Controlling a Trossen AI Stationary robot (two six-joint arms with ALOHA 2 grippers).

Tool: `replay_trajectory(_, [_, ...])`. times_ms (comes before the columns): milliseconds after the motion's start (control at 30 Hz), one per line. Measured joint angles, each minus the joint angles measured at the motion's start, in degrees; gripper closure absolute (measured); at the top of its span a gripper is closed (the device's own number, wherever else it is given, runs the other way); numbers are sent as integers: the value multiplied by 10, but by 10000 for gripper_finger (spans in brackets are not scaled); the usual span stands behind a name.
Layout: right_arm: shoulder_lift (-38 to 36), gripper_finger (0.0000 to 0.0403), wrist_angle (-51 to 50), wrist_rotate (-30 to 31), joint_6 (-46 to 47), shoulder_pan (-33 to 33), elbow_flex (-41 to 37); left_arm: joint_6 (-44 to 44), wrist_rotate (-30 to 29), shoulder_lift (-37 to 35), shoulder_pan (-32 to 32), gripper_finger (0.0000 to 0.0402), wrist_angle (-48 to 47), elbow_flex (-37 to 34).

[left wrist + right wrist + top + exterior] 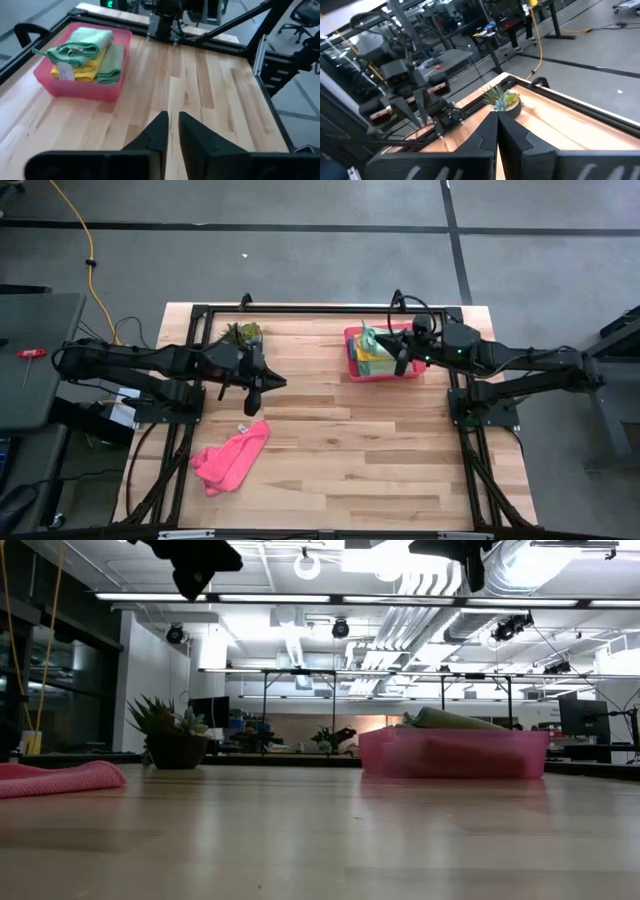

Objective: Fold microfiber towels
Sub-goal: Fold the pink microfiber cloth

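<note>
A pink towel (pixel 232 458) lies crumpled on the table near the front left; it also shows in the low view (pixel 60 778). Several folded towels, light green (pixel 92 37), yellow (pixel 85 69) and green (pixel 114 62), are stacked in the pink tray (pixel 356 370) at the far right. My left gripper (pixel 275 383) hangs high above the table between the plant and the pink towel, its fingers (pixel 160 131) all but shut and empty. My right gripper (pixel 400 366) hangs high over the tray, shut and empty, its fingers (pixel 485 135) together.
A small spiky plant in a dark pot (pixel 243 335) stands at the far left behind my left gripper. A black frame (pixel 330 309) runs along the table's far edge and sides. Bare wood (pixel 360 440) lies between the pink towel and the tray.
</note>
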Motion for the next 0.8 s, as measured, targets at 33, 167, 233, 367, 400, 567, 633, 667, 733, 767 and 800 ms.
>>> replay_trajectory(33, [5, 401, 4, 4, -2, 6, 0, -1, 0, -6, -3, 360, -2, 0])
replay_trajectory(167, [24, 375, 4, 22, -18, 27, 0, -9, 0, -18, -35, 320, -81, 23])
replay_trajectory(233, [35, 349, 3, 31, -19, 34, 0, -28, -1, -17, -66, 295, -146, 47])
replay_trajectory(367, [57, 290, 5, 49, -20, 40, 0, -89, 0, 2, -162, 252, -254, 82])
replay_trajectory(400, [62, 277, 5, 52, -20, 40, 0, -114, 0, 8, -191, 244, -269, 85])
replay_trajectory(567, [83, 238, 14, 67, -10, 40, 0, -271, -21, 55, -348, 224, -317, 79])
replay_trajectory(633, [88, 232, 16, 68, -10, 40, 0, -347, -43, 82, -409, 223, -322, 73])
replay_trajectory(667, [90, 231, 16, 69, -10, 40, 0, -386, -53, 96, -439, 223, -327, 70])
replay_trajectory(733, [92, 231, 16, 68, -10, 40, 0, -464, -72, 128, -494, 223, -328, 68])
replay_trajectory(767, [91, 231, 16, 68, -10, 40, 0, -504, -81, 145, -518, 224, -331, 67])
replay_trajectory(800, [91, 231, 16, 69, -10, 40, 0, -543, -90, 162, -540, 226, -337, 67])
